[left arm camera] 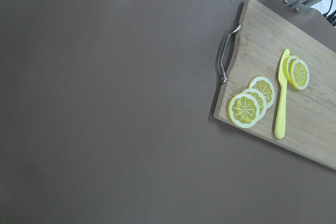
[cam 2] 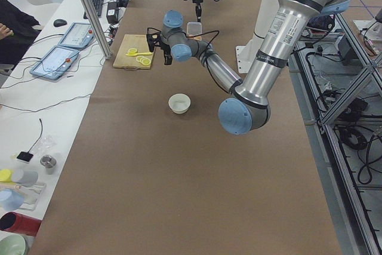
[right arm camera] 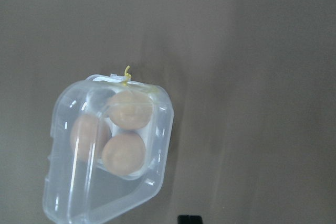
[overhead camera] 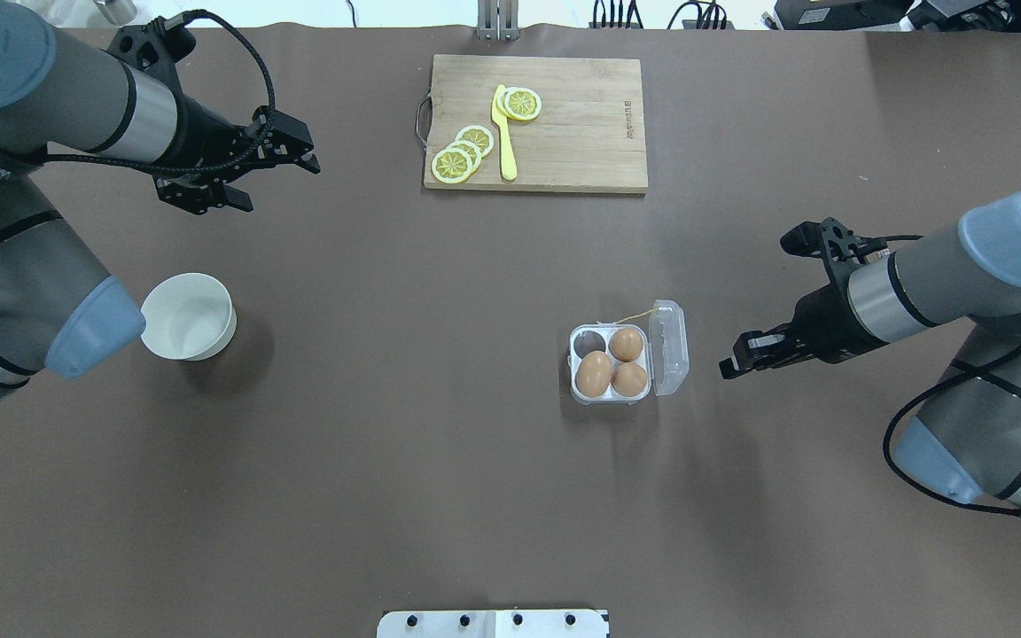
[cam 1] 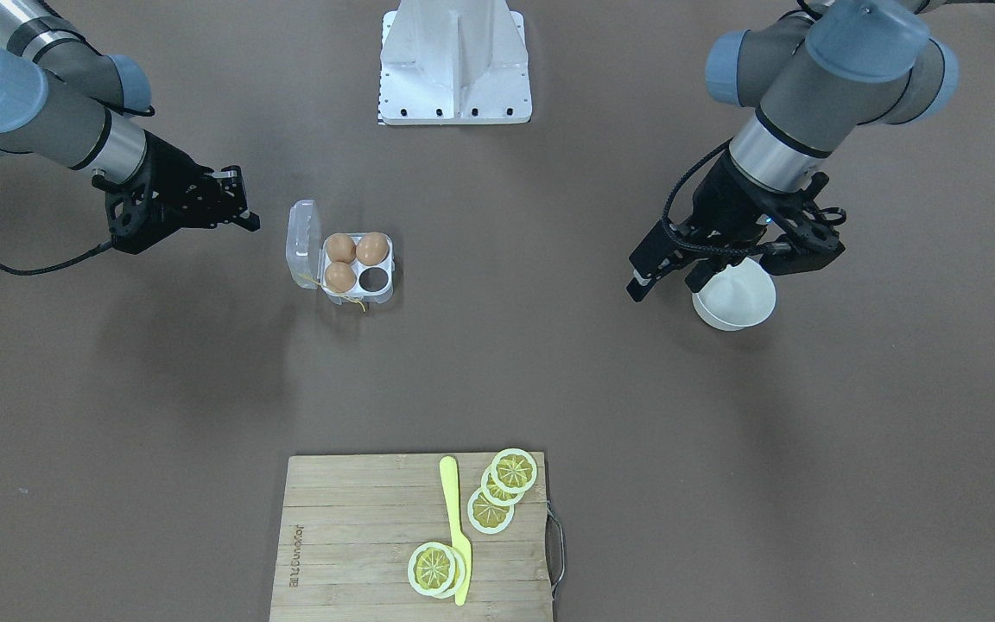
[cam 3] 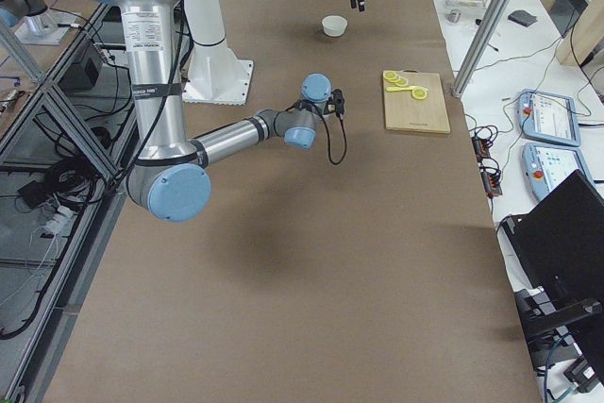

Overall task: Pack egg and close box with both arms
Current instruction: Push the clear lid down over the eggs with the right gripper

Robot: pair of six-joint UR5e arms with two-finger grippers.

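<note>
The clear box [overhead camera: 580,394] lies mid-table with its lid [overhead camera: 672,347] hinged open toward my right arm. Three orange-brown eggs [overhead camera: 595,372] fill three cells; the fourth cell [overhead camera: 589,340] is empty. A yellow string [overhead camera: 633,316] trails from the box. My right gripper [overhead camera: 726,369] hovers just right of the lid, apart from it, and looks shut and empty. Its wrist view shows the eggs [right arm camera: 126,109] through the lid. My left gripper [overhead camera: 278,184] is open and empty, far from the box, above the table beyond the white bowl [overhead camera: 189,316].
The white bowl [cam 1: 735,294] is empty and sits under my left arm. A wooden cutting board [overhead camera: 581,133] with lemon slices [overhead camera: 453,164] and a yellow knife [overhead camera: 504,133] lies at the far edge. The white base plate [cam 1: 454,60] is at the near edge.
</note>
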